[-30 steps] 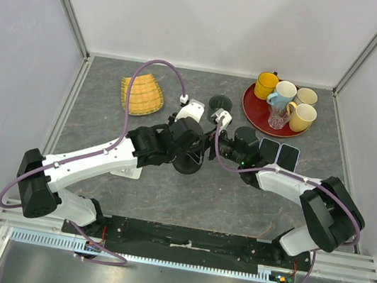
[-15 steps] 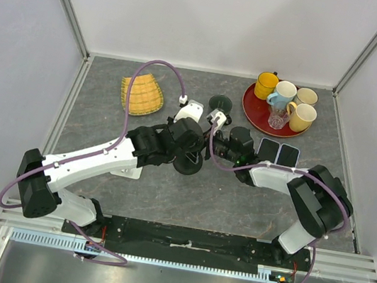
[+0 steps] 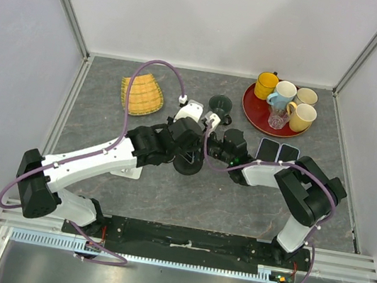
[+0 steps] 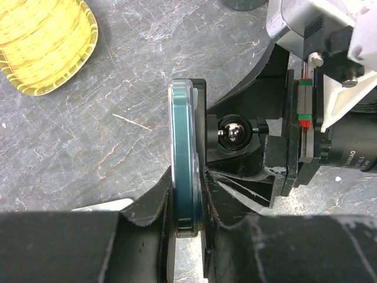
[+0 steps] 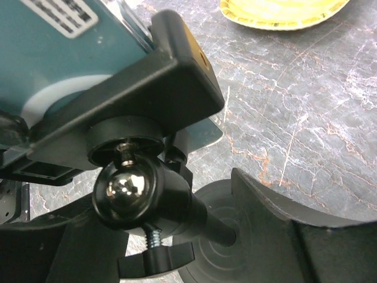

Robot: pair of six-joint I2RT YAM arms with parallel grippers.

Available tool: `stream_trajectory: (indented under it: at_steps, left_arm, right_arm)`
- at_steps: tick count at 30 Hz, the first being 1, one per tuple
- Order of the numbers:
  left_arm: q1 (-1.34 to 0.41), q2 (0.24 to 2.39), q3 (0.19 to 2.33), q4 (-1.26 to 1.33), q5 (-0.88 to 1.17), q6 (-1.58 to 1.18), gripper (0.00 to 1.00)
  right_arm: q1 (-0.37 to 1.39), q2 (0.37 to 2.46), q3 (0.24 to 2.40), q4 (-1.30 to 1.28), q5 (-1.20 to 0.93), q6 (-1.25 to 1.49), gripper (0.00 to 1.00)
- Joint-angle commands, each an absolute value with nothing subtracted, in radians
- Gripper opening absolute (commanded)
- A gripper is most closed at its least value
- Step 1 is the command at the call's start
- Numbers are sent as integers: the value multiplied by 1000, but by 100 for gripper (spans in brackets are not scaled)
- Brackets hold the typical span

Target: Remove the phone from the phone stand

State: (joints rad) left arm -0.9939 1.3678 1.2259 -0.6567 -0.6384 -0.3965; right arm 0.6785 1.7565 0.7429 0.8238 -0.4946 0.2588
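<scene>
A teal phone (image 4: pixel 185 159) stands edge-on in the black phone stand's clamp (image 4: pixel 200 94), which sits on a ball joint (image 4: pixel 234 131). My left gripper (image 4: pixel 187 227) is shut on the phone, one finger on each face; in the top view it (image 3: pixel 186 148) is at the table's middle. My right gripper (image 5: pixel 177 236) is open, its fingers (image 5: pixel 283 206) straddling the stand's post (image 5: pixel 206 227) under the ball joint (image 5: pixel 126 188), above the round base (image 5: pixel 235 253). In the top view it (image 3: pixel 210 152) meets the stand from the right.
A yellow woven basket (image 3: pixel 141 95) lies at the back left. A dark cup (image 3: pixel 220 105) stands just behind the stand. A red tray (image 3: pixel 248 113) with several mugs is at the back right. Two phones (image 3: pixel 268 149) (image 3: pixel 288 154) lie flat near the right arm.
My right gripper has moved left, closing in on the stand until its fingers straddle the post. My left gripper has closed on the phone.
</scene>
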Motion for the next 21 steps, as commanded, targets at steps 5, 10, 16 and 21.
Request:
stream_trajectory:
  at_steps: [5,10,16,21]
  left_arm:
    - [-997,1339,1261,-657,-525,-460,2]
    - [-997,1335,1258,-686,-511,-472,2]
    - [-999,1312,1240,-719,-471,-512,2]
    - [-999,1293,1220,-736,-427,-558,2]
  right_arm:
    - [686,1782,738,963,-453,271,40]
    - [684,1801,718,1009,-422,311,0]
    - [684,1783,692,1002,-292,322,0]
    - [684,1790,677,989,-175,325,0]
